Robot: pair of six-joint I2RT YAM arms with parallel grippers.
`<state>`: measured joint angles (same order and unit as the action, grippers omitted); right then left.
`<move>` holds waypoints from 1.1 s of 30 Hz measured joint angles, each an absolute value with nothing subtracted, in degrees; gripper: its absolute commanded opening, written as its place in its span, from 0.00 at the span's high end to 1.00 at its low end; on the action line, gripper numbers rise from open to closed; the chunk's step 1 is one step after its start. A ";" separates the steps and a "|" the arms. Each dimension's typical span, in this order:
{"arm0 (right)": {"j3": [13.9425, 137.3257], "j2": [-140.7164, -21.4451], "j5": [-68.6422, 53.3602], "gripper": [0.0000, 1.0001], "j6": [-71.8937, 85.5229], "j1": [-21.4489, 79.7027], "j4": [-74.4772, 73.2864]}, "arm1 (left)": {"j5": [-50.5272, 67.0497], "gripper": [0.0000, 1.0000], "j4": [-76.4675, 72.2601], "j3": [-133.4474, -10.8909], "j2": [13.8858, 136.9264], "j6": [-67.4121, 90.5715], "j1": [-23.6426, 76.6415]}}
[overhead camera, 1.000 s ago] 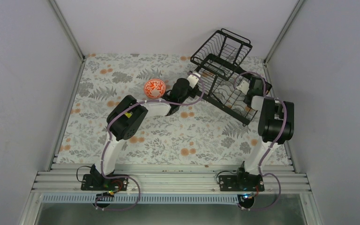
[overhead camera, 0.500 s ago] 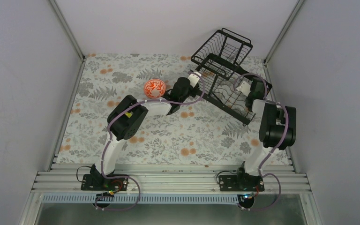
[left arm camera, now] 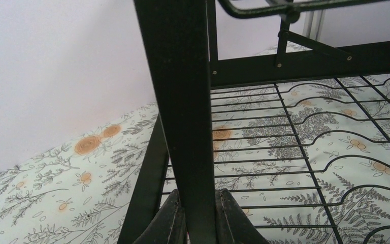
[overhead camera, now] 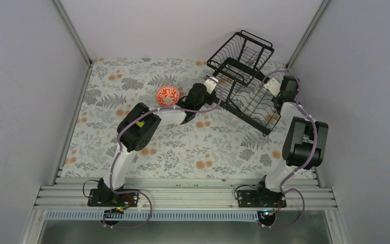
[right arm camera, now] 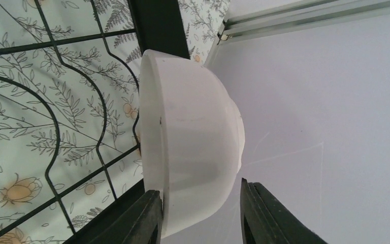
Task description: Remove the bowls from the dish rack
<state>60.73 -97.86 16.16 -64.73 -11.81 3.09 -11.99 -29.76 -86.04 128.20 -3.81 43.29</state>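
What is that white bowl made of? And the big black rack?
The white bowl looks like glazed ceramic, though it could be hard plastic: it is smooth and plain, with a soft shine and a thick rim. The dish rack looks like metal with a dull black coat: thin stiff wires bent into curves, and flat bars joined by small screws.

The left arm (overhead camera: 138,128) and the right arm (overhead camera: 304,143) are alike: bulky, rounded black joint housings joined by slim white links, on a black base plate (overhead camera: 112,196). A thin purple cable (overhead camera: 115,147) loops along each arm from base to wrist. A small yellow mark (overhead camera: 139,124) sits on the left housing. The fingers (left arm camera: 171,223) are matte black, tapered and sharp-edged.
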 measured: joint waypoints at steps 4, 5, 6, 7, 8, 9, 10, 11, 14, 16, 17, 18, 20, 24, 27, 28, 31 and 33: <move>60.88 -98.65 15.77 0.67 -63.44 -12.10 2.35 | -12.05 0.89 -29.34 -86.32 128.20 -3.84 43.29; 60.86 -98.96 15.92 0.69 -63.31 -12.08 2.50 | -12.08 0.89 -29.04 -86.50 128.25 -3.84 43.29; 60.69 -99.29 16.19 0.71 -63.22 -12.08 2.94 | -12.08 0.89 -28.82 -86.70 128.29 -3.81 43.29; 60.45 -99.42 16.43 0.75 -63.24 -12.08 3.33 | -12.12 0.89 -28.69 -86.76 128.33 -3.81 43.29; 59.81 -99.46 16.91 0.78 -63.24 -12.05 4.38 | -12.12 0.89 -28.60 -86.85 128.42 -3.79 43.29; 59.00 -99.44 17.50 0.80 -63.22 -12.03 6.02 | -12.21 0.89 -28.58 -87.00 128.51 -3.79 43.29; 58.26 -99.42 18.13 0.82 -63.26 -12.03 7.77 | -12.27 0.89 -28.53 -87.22 128.64 -3.79 43.31; 57.63 -99.42 18.70 0.85 -63.42 -12.03 9.37 | -12.32 0.89 -28.53 -87.48 128.84 -3.79 43.31; 54.98 -99.04 20.49 0.94 -63.46 -12.01 14.83 | -12.49 0.89 -28.40 -88.31 129.43 -3.66 43.29; 51.96 -98.08 21.80 0.96 -63.90 -11.94 19.25 | -12.56 0.89 -28.05 -89.12 129.82 -3.60 43.31; 50.50 -97.38 22.28 0.96 -64.27 -11.86 21.39 | -12.60 0.89 -27.92 -89.45 130.02 -3.60 43.31; 48.66 -96.33 22.63 0.96 -64.51 -11.66 23.55 | -12.56 0.89 -27.73 -89.73 130.17 -3.57 43.31; 45.82 -94.04 22.83 0.96 -64.97 -11.11 24.62 | -12.58 0.89 -27.40 -89.97 130.19 -3.55 43.38; 44.25 -92.51 23.16 0.96 -64.88 -10.96 24.64 | -12.71 0.89 -26.63 -90.45 130.23 -3.55 43.48; 44.47 -92.51 23.16 0.96 -64.31 -10.96 24.01 | -12.88 0.89 -26.35 -90.52 130.23 -3.42 43.53; 44.80 -92.51 23.11 0.96 -63.81 -10.96 23.38 | -12.91 0.89 -26.33 -90.52 130.23 -3.42 43.53; 46.65 -92.40 22.96 0.96 -62.00 -10.96 20.12 | -13.02 0.89 -26.35 -90.52 130.23 -3.42 43.57; 48.40 -91.66 22.55 0.96 -60.20 -11.00 16.84 | -13.06 0.89 -26.35 -90.52 130.23 -3.42 43.57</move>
<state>48.40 -91.66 22.55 -60.20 -11.00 16.84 -13.06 -26.35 -90.52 130.23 -3.42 43.57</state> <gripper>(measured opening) 0.044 0.121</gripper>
